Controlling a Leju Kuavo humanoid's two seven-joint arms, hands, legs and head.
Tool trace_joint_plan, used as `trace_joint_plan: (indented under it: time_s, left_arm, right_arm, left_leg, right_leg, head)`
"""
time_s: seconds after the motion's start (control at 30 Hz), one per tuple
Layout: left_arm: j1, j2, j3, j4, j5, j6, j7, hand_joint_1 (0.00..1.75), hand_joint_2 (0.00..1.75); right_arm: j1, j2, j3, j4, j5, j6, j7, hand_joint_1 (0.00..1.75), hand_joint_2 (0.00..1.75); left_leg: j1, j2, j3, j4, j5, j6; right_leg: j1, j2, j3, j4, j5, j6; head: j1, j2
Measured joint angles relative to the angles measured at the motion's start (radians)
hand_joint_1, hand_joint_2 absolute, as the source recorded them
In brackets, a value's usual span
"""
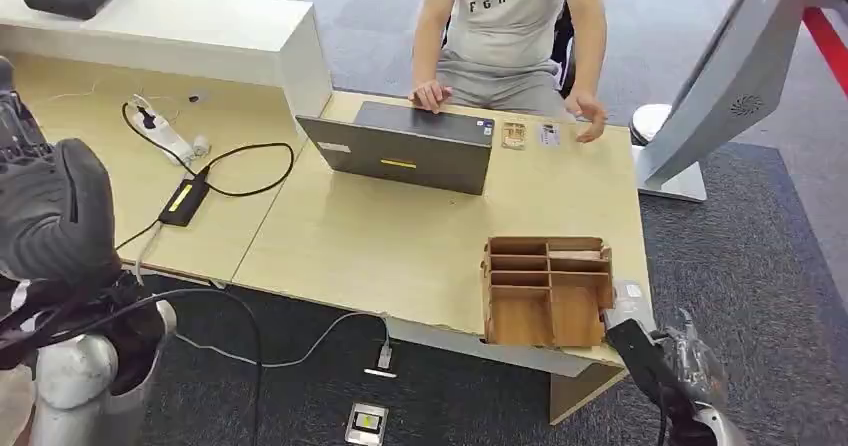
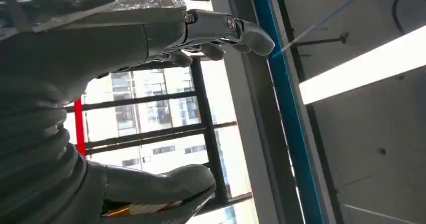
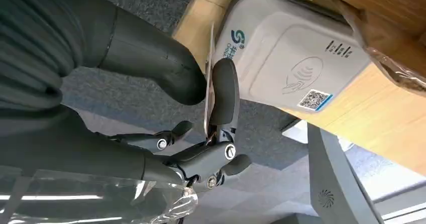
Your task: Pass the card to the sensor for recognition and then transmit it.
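- Right hand (image 3: 201, 91): grips a thin white card (image 3: 208, 78), seen edge-on in the right wrist view, pinched between the thick thumb and a dark finger. In the head view the same hand (image 1: 650, 351) sits at the near right corner of the desk.
- Card position: its edge stands just beside the rim of the white card reader (image 3: 296, 58); contact cannot be confirmed. The card looks roughly perpendicular to the reader's face rather than flat to it.
- Risk: presented edge-on, the card may fail to register; the cause would be the wrist angle. In my judgement it needs laying flatter over the printed wave symbol.
- Risk: the pinch covers little of the card; a scrape against the reader's rim could twist it loose onto the carpet.
- Left hand (image 2: 150, 103): raised near the head camera, fingers apart, holding nothing.
- Wooden compartment tray (image 1: 548, 291): stands on the desk (image 1: 400, 246) right next to the right hand; a wide swing could knock it.
- Further off: an open laptop (image 1: 405, 146), then a seated person's hand (image 1: 590, 121) resting near two small items at the far edge. The handover must cross the whole desk, so a drop en route is possible.
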Motion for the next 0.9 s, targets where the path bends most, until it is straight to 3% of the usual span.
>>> trace_joint_plan:
  time_s: [0.9]
  left_arm:
    - [-0.013, -0.004, -0.018, 0.01, 0.005, -0.001, -0.022, 0.0, 1.75]
  right_arm:
    - [-0.066, -0.035, -0.051, -0.12, 0.126, 0.013, 0.028, 1.75, 1.75]
  left_leg:
    - [0.0, 0.0, 0.0, 0.0, 0.0, 0.0]
  right_leg:
    - [0.0, 0.0, 0.0, 0.0, 0.0, 0.0]
  head:
    - [0.0, 0.0]
